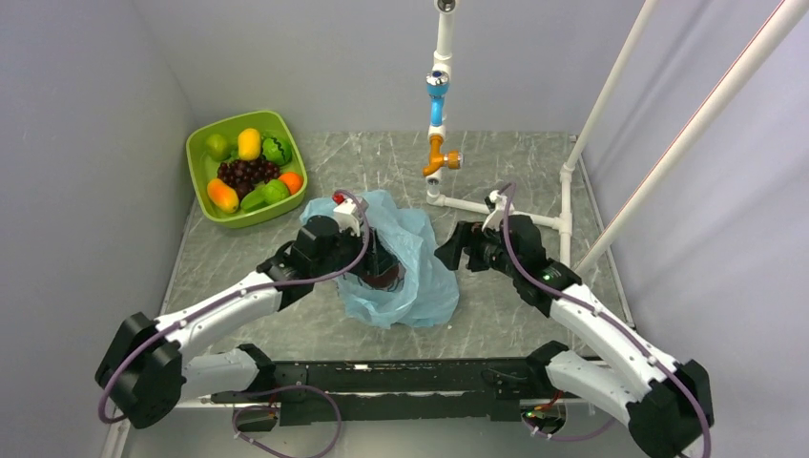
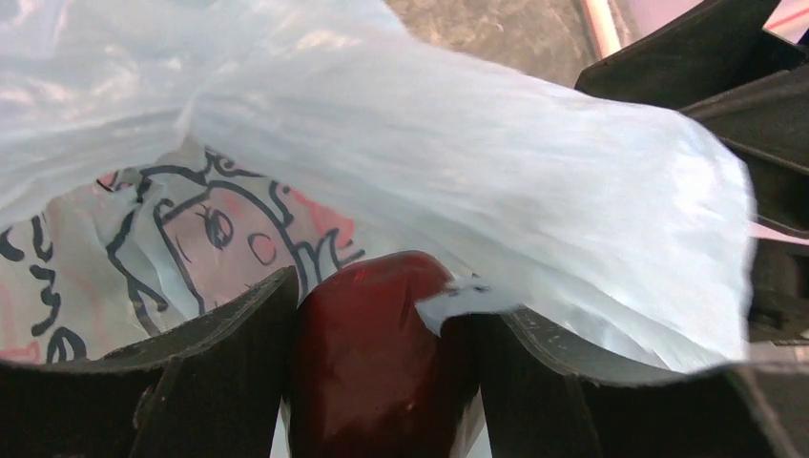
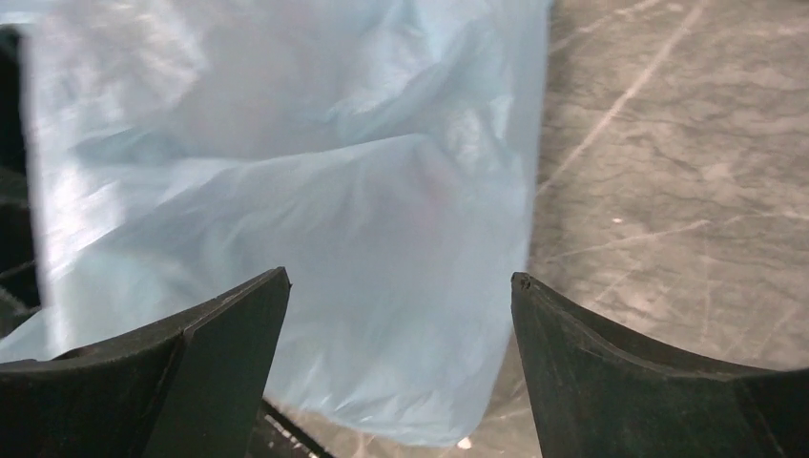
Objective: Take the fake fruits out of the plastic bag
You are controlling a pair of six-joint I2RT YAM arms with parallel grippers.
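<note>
I am reading what I can off the plastic bag (image 2: 496,162). It is showing a cartoon face (image 2: 229,234) drawn in dark lines with pink patches. At the left edge of my left wrist view, dark strokes of lettering are showing through the film, but they are too cut off and creased for me to read.

My left tool (image 2: 386,301) is reaching inside the bag and clamping a dark red fruit (image 2: 367,363), with both fingers pressing against its sides. The fruit's long axis is running along my fingers, and its rounded end is pointing away from my wrist, out past the fingertips. A fold of bag film is lying over the right finger (image 2: 572,382).

From above, the bag (image 1: 425,286) is lying crumpled in the middle of the tabletop (image 1: 515,162), stretching from far left to near right. The fruit (image 1: 384,274) is showing darkly in the bag's open mouth.

My right tool (image 3: 401,279) is hovering just beside the bag's right side with its fingers spread wide, gripping nothing. The pale blue film (image 3: 286,191) is hanging beyond them.

Other fake fruits (image 1: 249,145) are sitting with a grape bunch (image 1: 246,173) in a lime-green tub (image 1: 196,153) at the far left corner, well apart from the bag.
</note>
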